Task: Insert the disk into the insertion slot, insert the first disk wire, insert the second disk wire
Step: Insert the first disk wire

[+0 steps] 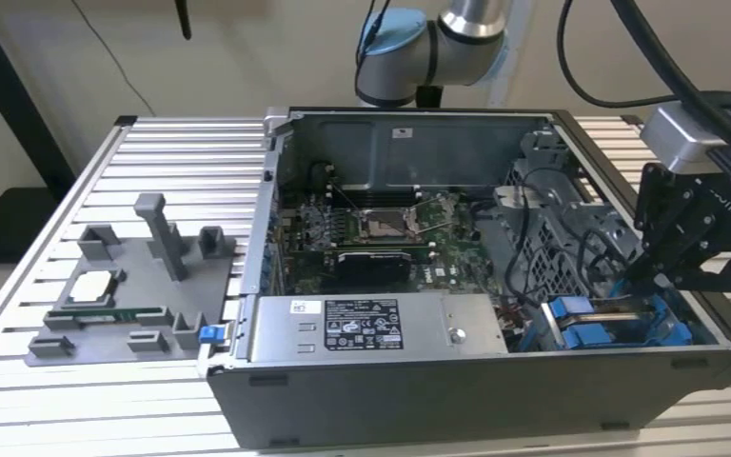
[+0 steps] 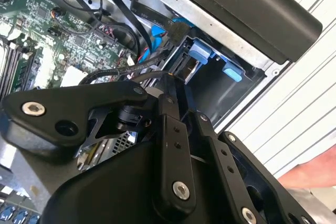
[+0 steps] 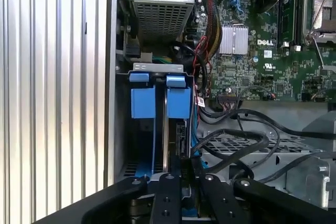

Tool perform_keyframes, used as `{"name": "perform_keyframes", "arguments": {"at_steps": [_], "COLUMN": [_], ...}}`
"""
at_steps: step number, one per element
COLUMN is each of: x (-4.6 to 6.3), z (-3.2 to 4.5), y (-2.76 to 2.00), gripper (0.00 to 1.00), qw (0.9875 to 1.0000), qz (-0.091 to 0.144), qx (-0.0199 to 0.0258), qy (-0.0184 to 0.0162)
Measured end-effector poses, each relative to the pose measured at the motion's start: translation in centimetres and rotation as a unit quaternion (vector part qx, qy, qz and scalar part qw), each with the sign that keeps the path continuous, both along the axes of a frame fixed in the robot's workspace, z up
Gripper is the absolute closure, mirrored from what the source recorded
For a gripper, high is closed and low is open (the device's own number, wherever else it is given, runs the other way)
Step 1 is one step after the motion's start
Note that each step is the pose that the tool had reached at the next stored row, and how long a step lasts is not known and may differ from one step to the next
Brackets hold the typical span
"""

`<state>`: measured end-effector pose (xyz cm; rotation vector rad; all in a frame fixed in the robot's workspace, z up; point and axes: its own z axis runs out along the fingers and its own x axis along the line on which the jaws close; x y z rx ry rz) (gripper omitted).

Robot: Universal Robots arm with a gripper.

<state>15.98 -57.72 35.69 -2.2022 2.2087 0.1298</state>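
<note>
One counter (image 1: 163, 162) of ribbed aluminium slats carries all the work. Behind it stands a pale wall (image 1: 87, 57), with a black post (image 1: 10, 105) at the exterior view's left. One open computer case (image 1: 467, 400) lies on its side on the slats, its motherboard (image 1: 379, 228) facing up. A grey labelled power box (image 1: 365, 328) sits along the near wall of the case. At the exterior view's left, apart from the case, rests a grey fixture tray (image 1: 125, 286) bearing a processor chip (image 1: 92, 286) and a memory stick (image 1: 106, 314). The robot arm (image 1: 417, 48) rises behind the case.

The claw (image 1: 655, 284) reaches into the case corner at the exterior view's right. In the first wrist view it is drawn in narrow, pinching the end of a black cable beside the disk (image 3: 178, 106). The disk stands on edge inside the insertion slot (image 2: 226, 100), its blue carrier tab level with a second blue fitting (image 3: 143, 100) just beside it.

Obstructions: black cables (image 3: 252, 115) loop over the perforated drive cage (image 3: 283, 145) just beside the slot. A red-and-black wire bundle (image 3: 202, 61) runs from the power box past the disk's blue tab, close to it. Whether any cable is plugged into the disk cannot be told.
</note>
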Motion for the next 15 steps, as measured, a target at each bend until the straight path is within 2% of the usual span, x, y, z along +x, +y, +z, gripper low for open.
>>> {"name": "perform_keyframes", "arguments": {"at_steps": [15], "x": [0.12], "z": [-0.30], "y": [0.00], "gripper": [1.00], "qw": [1.0000], "qz": [0.000], "qx": [0.0007], "qy": [0.0004]}}
